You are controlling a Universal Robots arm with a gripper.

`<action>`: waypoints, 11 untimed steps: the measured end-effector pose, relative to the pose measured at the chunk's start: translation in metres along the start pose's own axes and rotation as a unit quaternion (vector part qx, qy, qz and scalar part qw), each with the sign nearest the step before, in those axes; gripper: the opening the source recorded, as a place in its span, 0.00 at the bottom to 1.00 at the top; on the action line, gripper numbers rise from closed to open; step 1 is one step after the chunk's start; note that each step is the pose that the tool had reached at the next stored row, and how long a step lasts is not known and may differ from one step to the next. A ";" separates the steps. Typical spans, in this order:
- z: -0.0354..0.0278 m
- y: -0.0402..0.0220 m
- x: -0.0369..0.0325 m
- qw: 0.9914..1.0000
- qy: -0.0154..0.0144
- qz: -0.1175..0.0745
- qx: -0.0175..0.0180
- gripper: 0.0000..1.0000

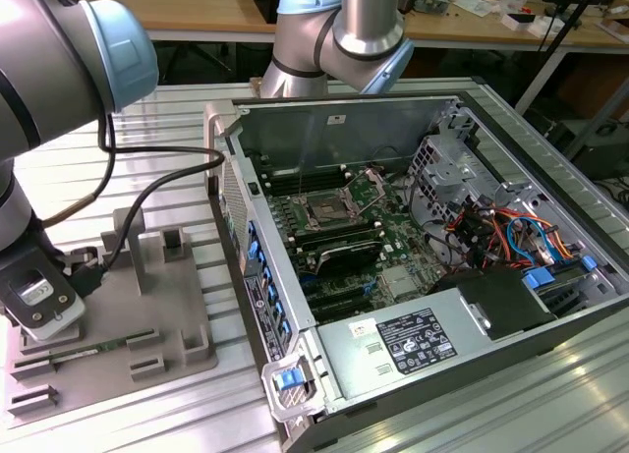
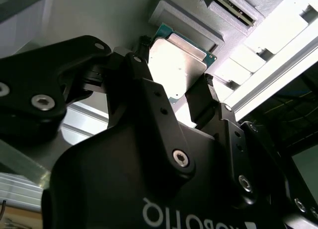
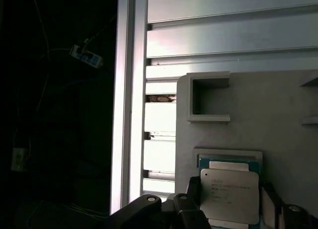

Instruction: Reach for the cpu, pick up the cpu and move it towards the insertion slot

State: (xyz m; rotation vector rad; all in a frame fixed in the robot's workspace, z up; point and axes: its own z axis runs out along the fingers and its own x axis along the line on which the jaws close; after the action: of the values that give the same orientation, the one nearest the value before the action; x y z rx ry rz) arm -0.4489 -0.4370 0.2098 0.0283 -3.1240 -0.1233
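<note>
Straddling the cpu [image 2: 178,65], the gripper [image 2: 175,66] seemingly clamps it.

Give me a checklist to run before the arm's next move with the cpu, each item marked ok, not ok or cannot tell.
1. End effector centred on the cpu: ok, the cpu lies right at its tip in both wrist views.
2. The cpu in its recess on the grey fixture plate: ok.
3. Firm hold on the cpu: cannot tell.
4. Insertion slot uncovered, dark centre showing: ok.
5. Computer case open above the board: ok.
6. Black cable slack enough for the travel: cannot tell.
</note>
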 end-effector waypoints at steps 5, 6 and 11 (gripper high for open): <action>-0.0028 0.0002 0.0000 1.000 0.000 0.000 0.000 0.55; -0.0033 0.0003 0.0001 1.000 0.000 0.000 0.000 0.55; -0.0048 0.0004 0.0001 1.000 0.000 0.000 0.000 0.55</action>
State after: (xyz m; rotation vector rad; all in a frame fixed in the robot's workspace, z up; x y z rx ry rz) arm -0.4489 -0.4370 0.2146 0.0283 -3.1239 -0.1232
